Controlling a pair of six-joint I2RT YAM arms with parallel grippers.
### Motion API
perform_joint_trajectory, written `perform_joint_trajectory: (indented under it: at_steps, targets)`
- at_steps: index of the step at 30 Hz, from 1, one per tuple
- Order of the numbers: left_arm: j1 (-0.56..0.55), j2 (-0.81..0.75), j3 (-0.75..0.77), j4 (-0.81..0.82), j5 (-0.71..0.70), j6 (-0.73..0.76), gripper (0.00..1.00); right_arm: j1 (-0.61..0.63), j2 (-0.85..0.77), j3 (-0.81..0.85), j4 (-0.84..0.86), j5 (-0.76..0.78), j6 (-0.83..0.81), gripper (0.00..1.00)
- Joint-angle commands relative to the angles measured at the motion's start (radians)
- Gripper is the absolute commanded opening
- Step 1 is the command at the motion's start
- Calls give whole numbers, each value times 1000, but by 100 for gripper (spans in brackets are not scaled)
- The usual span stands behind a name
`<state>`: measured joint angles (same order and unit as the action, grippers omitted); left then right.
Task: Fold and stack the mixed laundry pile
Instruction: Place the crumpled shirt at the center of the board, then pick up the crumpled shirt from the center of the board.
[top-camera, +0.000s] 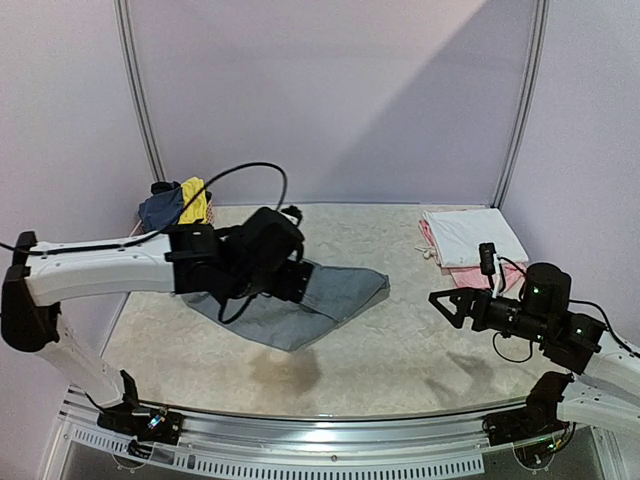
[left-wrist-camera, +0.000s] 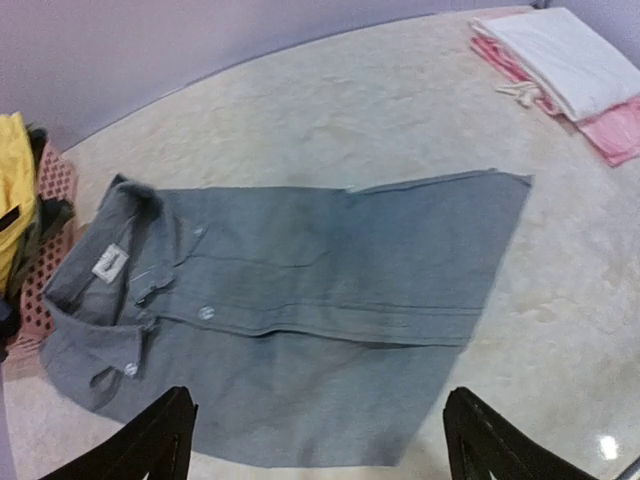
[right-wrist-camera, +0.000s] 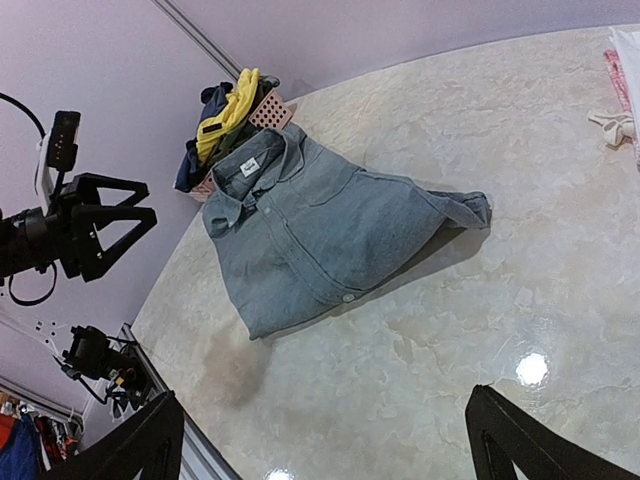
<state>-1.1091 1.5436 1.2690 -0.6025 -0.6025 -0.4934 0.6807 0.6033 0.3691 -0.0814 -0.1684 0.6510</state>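
Observation:
A grey button shirt (top-camera: 325, 300) with a collar lies flat on the table, also seen in the left wrist view (left-wrist-camera: 300, 290) and the right wrist view (right-wrist-camera: 310, 215). My left gripper (left-wrist-camera: 318, 405) hangs open well above the shirt, holding nothing. The rest of the laundry pile, a yellow garment (top-camera: 193, 200) and a navy top (top-camera: 160, 210), sits in the basket at the back left. A folded white piece (top-camera: 472, 235) lies on a folded pink piece (top-camera: 475, 277) at the back right. My right gripper (top-camera: 445, 305) hovers open over bare table.
The pink lattice basket (left-wrist-camera: 52, 185) stands against the left wall, touching the shirt's collar side. Purple walls close the back and sides. A metal rail (top-camera: 330, 430) runs along the table's near edge.

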Motion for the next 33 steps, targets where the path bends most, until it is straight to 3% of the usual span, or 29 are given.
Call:
perform_joint_trajectory:
  at_steps: [1, 5, 10, 14, 20, 27, 33]
  targets:
    - [101, -105, -222, -27, -70, -130, 85, 5, 39, 8, 41, -26, 4, 99]
    - [193, -206, -373, 14, -69, -170, 82, 6, 97, 10, 72, -49, 5, 99]
    - [379, -305, -551, 173, 94, -175, 80, 23, 180, 25, 125, -70, 18, 99]
    - [464, -357, -645, 225, 75, -227, 78, 96, 242, 57, 123, -32, -1, 99]
    - [657, -429, -789, 419, 215, -247, 70, 189, 398, 135, 97, 23, -37, 99]
    - [857, -354, -857, 649, 364, -254, 60, 235, 520, 193, 87, 41, -56, 99]
    - [949, -158, -845, 844, 465, -236, 53, 238, 540, 197, 88, 46, -62, 99]
